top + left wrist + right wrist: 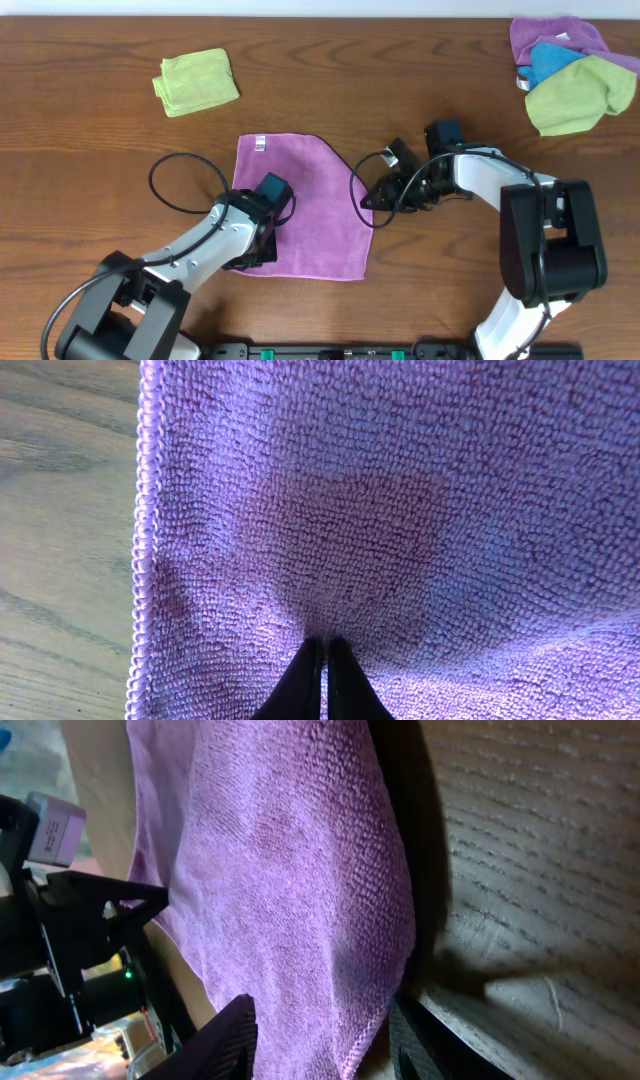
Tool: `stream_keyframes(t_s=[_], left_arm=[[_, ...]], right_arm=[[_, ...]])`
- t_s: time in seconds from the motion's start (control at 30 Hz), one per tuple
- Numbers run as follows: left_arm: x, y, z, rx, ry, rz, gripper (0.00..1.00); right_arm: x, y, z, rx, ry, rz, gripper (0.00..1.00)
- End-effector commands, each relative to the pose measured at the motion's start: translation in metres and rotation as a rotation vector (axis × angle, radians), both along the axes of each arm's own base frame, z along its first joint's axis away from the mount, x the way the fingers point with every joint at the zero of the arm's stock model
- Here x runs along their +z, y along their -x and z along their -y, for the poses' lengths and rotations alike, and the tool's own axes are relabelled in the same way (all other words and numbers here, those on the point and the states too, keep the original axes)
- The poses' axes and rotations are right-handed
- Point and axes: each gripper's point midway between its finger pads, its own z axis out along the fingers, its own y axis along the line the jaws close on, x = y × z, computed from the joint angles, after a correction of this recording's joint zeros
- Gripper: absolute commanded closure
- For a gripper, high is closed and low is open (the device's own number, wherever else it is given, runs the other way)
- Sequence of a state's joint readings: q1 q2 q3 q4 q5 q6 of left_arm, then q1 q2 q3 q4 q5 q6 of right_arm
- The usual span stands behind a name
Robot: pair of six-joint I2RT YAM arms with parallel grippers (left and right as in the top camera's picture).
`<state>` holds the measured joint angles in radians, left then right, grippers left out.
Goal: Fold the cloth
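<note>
Wooden worktop (100,150) is carrying the cloth (320,200), which is lying spread out at its centre, white tag (257,142) at the far edge. Your left hand (325,645) is touching the cloth with fingers pressed together; your right hand (325,1020) is straddling its right edge, fingers spread.

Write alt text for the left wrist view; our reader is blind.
Jaws shut, the left gripper touches a magenta-purple terry cloth that fills most of the frame. Its stitched edge runs down the left, wooden table beyond.

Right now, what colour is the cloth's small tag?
White tag on the cloth; overhead view shows it best.
</note>
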<state>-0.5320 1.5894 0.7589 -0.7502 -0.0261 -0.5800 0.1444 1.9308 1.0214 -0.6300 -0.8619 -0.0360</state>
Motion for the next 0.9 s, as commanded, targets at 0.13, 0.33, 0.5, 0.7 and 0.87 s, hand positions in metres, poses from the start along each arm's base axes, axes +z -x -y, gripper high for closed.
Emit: stream_keyframes(t_s=[0.13, 0.33, 0.5, 0.7, 0.87], left_arm=[[-0.010, 0.017, -0.008, 0.008, -0.019, -0.061, 0.94], [-0.010, 0.017, -0.008, 0.008, -0.018, -0.062, 0.94], [-0.010, 0.017, -0.008, 0.008, -0.018, -0.061, 0.94], [-0.010, 0.017, -0.007, 0.008, -0.018, -0.061, 0.94], [-0.010, 0.017, -0.007, 0.008, -0.016, -0.059, 0.94]], right_arm=[[-0.009, -0.003, 0.000, -0.021, -0.013, -0.023, 0.55], [-0.019, -0.002, 0.000, -0.030, -0.007, -0.051, 0.55], [-0.018, -0.014, -0.002, -0.065, -0.017, -0.029, 0.52], [-0.008, -0.035, -0.011, -0.118, -0.090, 0.009, 0.50], [-0.005, -0.044, -0.015, -0.135, -0.121, 0.025, 0.49]])
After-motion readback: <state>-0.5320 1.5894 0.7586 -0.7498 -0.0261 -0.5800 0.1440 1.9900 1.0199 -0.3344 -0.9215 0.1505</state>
